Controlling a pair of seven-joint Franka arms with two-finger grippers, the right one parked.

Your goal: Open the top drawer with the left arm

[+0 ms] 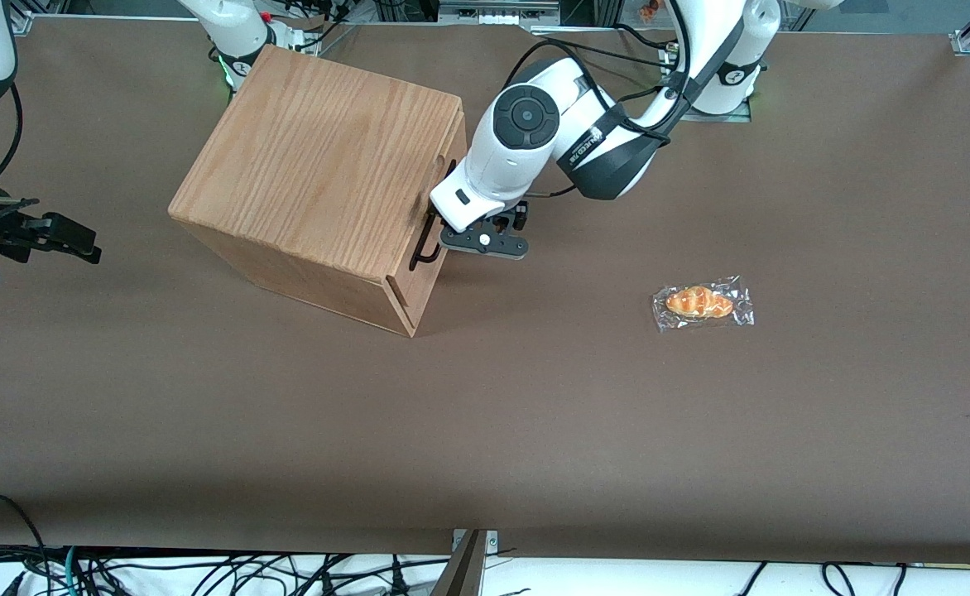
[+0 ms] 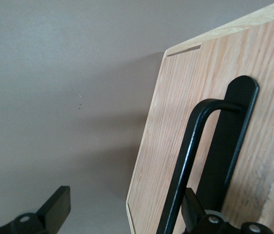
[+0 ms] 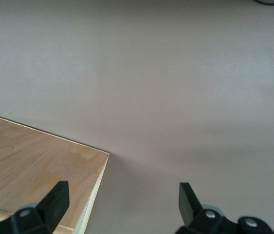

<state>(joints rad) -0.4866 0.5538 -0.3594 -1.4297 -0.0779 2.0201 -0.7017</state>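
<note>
Top drawer (image 2: 175, 141) shut; gripper (image 2: 122, 214) fingers (image 2: 54, 209) spread astride handle (image 2: 195, 156).

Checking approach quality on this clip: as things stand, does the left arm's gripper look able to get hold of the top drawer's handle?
Probably yes. The gripper is open right at the top drawer front, and the black bar handle runs between its fingers, with nothing in the way.

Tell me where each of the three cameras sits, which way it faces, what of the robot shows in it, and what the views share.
Front view: high above the table, looking down on the cabinet, left arm and gripper at the top drawer's handle.
Left wrist view: on the working wrist, facing the top drawer; open fingers straddle the handle.
Right wrist view: on the parked wrist, looking down at the cabinet's top corner.
Shared: all show the cabinet.
</note>
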